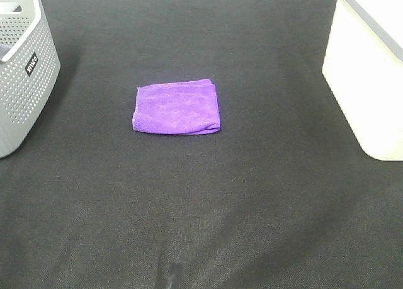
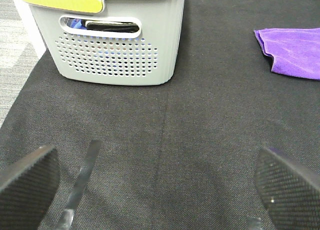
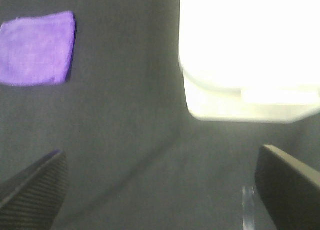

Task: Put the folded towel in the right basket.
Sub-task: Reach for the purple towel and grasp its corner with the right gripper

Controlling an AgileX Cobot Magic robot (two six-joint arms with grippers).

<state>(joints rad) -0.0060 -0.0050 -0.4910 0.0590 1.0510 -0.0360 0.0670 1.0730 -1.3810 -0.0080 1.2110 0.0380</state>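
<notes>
A folded purple towel (image 1: 177,107) lies flat on the black table, near the middle of the exterior view. It also shows in the left wrist view (image 2: 294,52) and in the right wrist view (image 3: 36,47). The white right basket (image 1: 371,68) stands at the right edge; it is overexposed in the right wrist view (image 3: 247,54). My left gripper (image 2: 155,190) is open and empty, well short of the towel. My right gripper (image 3: 160,190) is open and empty, apart from towel and basket. Neither gripper shows in the exterior view.
A grey perforated basket (image 1: 22,68) stands at the far left; the left wrist view (image 2: 117,39) shows its yellow-green handle and dark items inside. The black cloth (image 1: 201,207) covers the table.
</notes>
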